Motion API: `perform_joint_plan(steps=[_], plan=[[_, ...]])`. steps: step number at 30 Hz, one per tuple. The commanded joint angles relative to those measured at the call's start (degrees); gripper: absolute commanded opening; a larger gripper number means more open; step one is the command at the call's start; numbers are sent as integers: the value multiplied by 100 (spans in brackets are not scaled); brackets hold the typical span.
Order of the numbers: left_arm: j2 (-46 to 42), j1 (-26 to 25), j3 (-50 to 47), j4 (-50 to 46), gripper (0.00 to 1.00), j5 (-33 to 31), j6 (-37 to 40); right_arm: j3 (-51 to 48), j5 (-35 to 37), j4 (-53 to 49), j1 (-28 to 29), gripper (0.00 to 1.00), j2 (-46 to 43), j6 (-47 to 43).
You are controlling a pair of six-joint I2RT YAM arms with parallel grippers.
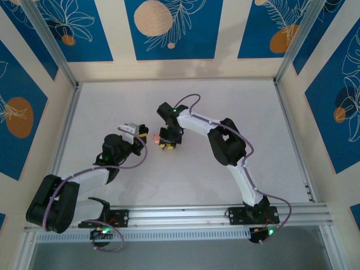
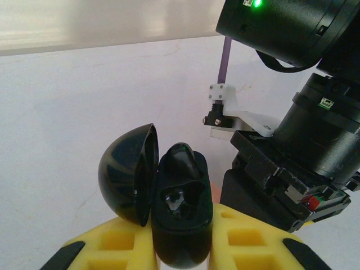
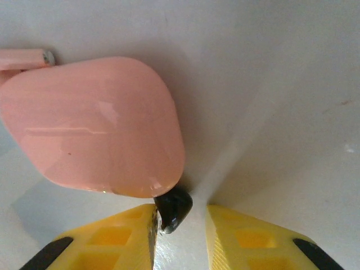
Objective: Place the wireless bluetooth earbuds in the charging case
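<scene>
From the top view, the left tool (image 1: 144, 135) carries the black plastic charging case (image 1: 153, 136). The right tool (image 1: 166, 146) hangs just beside it, over a white matte tabletop (image 1: 236, 112). Blue leaf-print wall panels (image 1: 169, 25) and an aluminium frame (image 1: 292, 129) enclose the space.

The left wrist view shows that tool's yellow fingers clamped on the case, whose lid is swung open to show a black interior.

In the right wrist view, the tool's jaws stand apart. A small dark earbud (image 3: 173, 209) lies against one yellow finger (image 3: 132, 236), with a gap to the other, tucked under a pink object's edge.

The risk is the lopsided contact. If the jaws close, they may shove the earbud sideways across the smooth tabletop or under the pink object. A finger could also nudge the pink object and twist it.
</scene>
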Motion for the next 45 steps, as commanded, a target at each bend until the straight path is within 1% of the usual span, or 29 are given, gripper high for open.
perform_joint_plan(steps=[1,10,14,17,24,27,30,34,38,41,45], plan=[[-11,101,165,61,21,62,68,225,-5,-118,-5,28,198,-86],[100,127,215,31,21,192,71,129,145,-315,-47,20,119,-252],[129,129,235,41,21,271,36,-208,209,-298,-79,19,-133,-307],[178,129,262,64,21,367,10,-601,249,-254,-111,19,-400,-387],[339,126,296,177,20,634,-68,-1856,332,-196,-185,19,-1243,-662],[396,126,322,214,20,733,-103,-2347,333,-249,-214,19,-1577,-949],[469,118,340,274,20,838,-150,-2660,295,-378,-223,20,-1743,-1438],[635,113,327,457,20,970,-219,-2697,341,-595,-240,21,-1859,-1951],[693,118,364,481,19,1070,-279,-2586,121,-558,-258,27,-2062,-2081],[658,107,402,414,20,1081,-278,-2458,89,-663,-283,33,-2260,-1857],[605,111,428,333,19,1081,-265,-1950,509,-1462,-335,34,-2250,-1041]])
